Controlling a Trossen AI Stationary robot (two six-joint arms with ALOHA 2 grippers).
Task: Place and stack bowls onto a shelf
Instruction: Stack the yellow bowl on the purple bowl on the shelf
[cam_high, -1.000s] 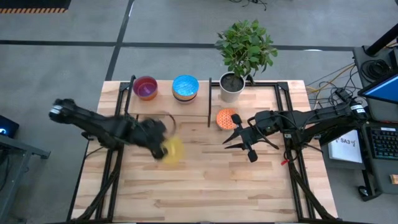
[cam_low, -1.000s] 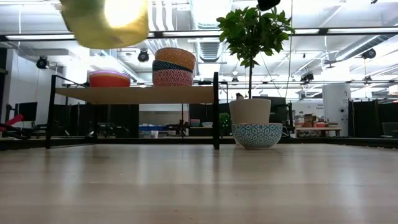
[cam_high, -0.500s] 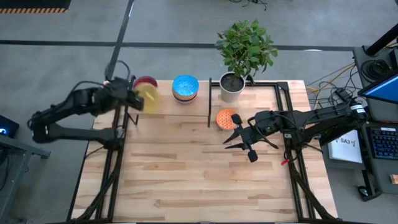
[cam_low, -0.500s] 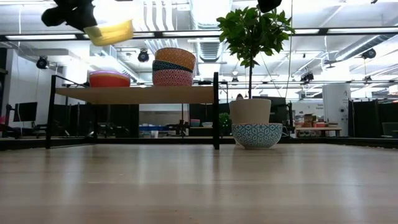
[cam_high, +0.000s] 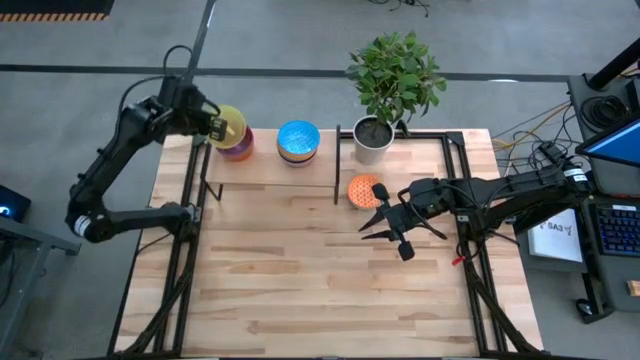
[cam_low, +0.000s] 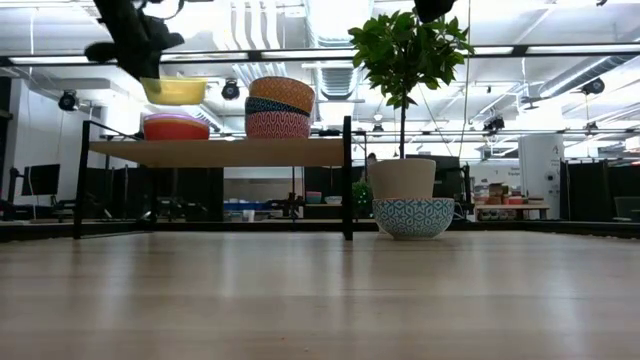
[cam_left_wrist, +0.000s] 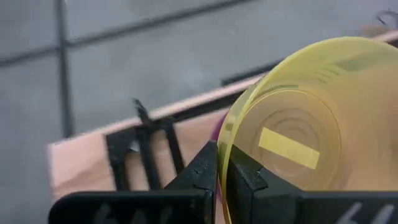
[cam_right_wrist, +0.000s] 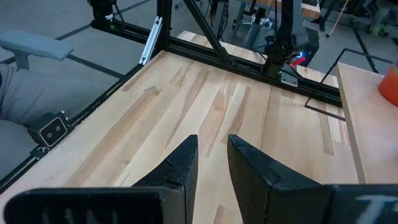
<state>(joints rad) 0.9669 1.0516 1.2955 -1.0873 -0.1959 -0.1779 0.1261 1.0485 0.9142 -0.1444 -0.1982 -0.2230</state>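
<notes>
A yellow bowl (cam_high: 230, 127) (cam_low: 173, 91) hangs level in the air above a red-orange bowl (cam_low: 176, 127) on the left end of the shelf (cam_high: 270, 170) (cam_low: 220, 152). From above, that lower bowl looks purple (cam_high: 238, 149). My left gripper (cam_high: 213, 125) (cam_left_wrist: 222, 165) is shut on the yellow bowl. A stack of three patterned bowls (cam_low: 279, 108) (cam_high: 298, 141) stands at mid-shelf. A blue-patterned bowl (cam_low: 413, 217) with an orange inside (cam_high: 362, 187) sits on the table. My right gripper (cam_high: 383, 220) (cam_right_wrist: 211, 158) hovers open beside it, touching nothing. My left gripper pinches the yellow bowl's wall at the rim (cam_left_wrist: 224, 134), on the side toward the table's left. One finger (cam_left_wrist: 247, 177) is inside the bowl and the other finger (cam_left_wrist: 205, 167) outside. The bowl is lifted clear and upright, a small gap above the red-orange bowl.
A white pot (cam_high: 372, 138) (cam_low: 402, 178) with a leafy plant stands at the far edge, right of the shelf's black post (cam_low: 347, 178). The near half of the wooden tabletop (cam_high: 320, 290) is bare.
My left arm has swung the yellow bowl from over the table's left middle, up and toward the far-left corner. It then lowered the bowl over the shelf's left end. The bowl was tilted on the way and now sits level. My right arm has kept still.
</notes>
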